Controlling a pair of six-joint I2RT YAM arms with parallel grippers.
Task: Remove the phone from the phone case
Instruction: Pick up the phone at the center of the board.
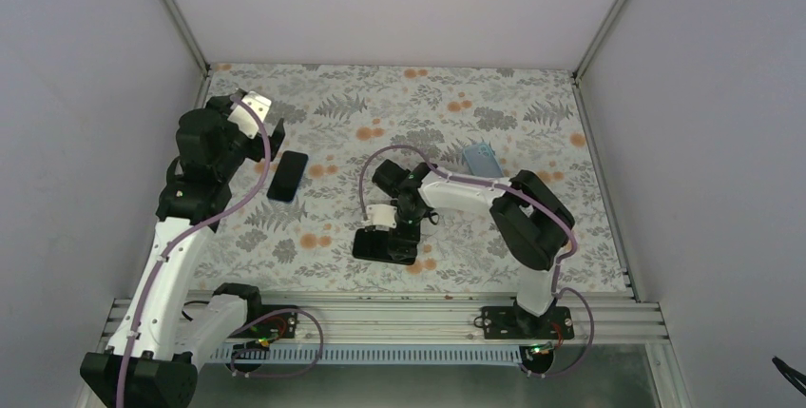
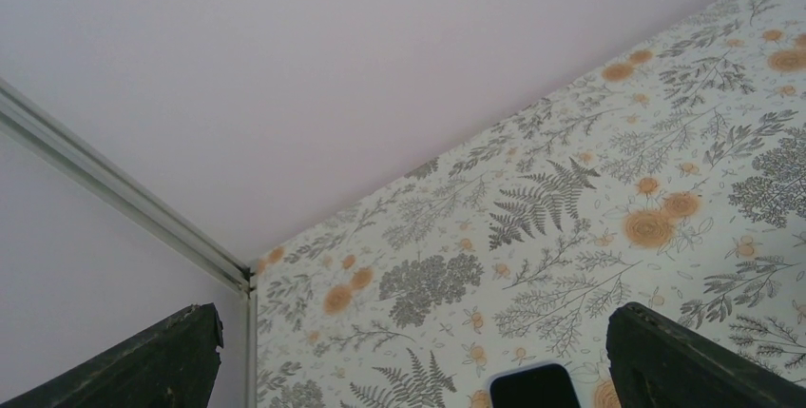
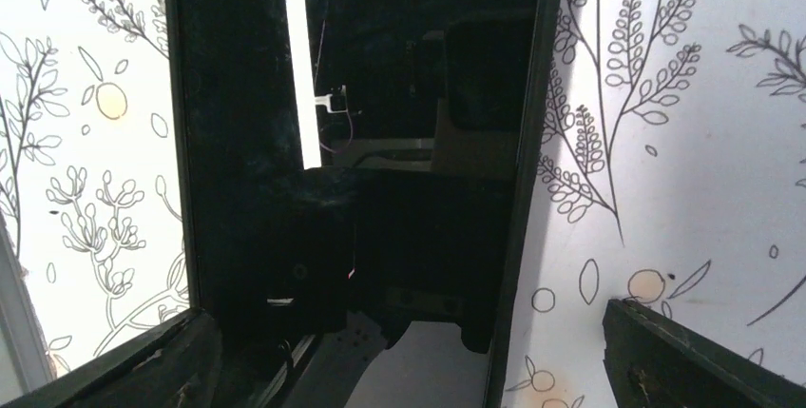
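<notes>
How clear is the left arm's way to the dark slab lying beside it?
Probably yes. The left fingers hang open well above the level of the slab, which lies flat with bare table around it; the right arm is off over another black item.

Two robot arms (image 1: 166,261) (image 1: 468,187), two dark phone-shaped slabs (image 1: 287,176) (image 1: 380,248), one pale blue flat item (image 1: 483,159).

Surface (image 1: 532,113): smooth matt covering with a floral print.
Rail (image 1: 399,313) at its near edge: ribbed bare metal with a satin finish.
Black slab (image 1: 385,244) just beyond the rail: glossy and mirror-like.
Second black slab (image 1: 287,176), farther from the rail: glossy with a pale rim.
Arm shells (image 1: 171,265): white and black plastic.
</notes>
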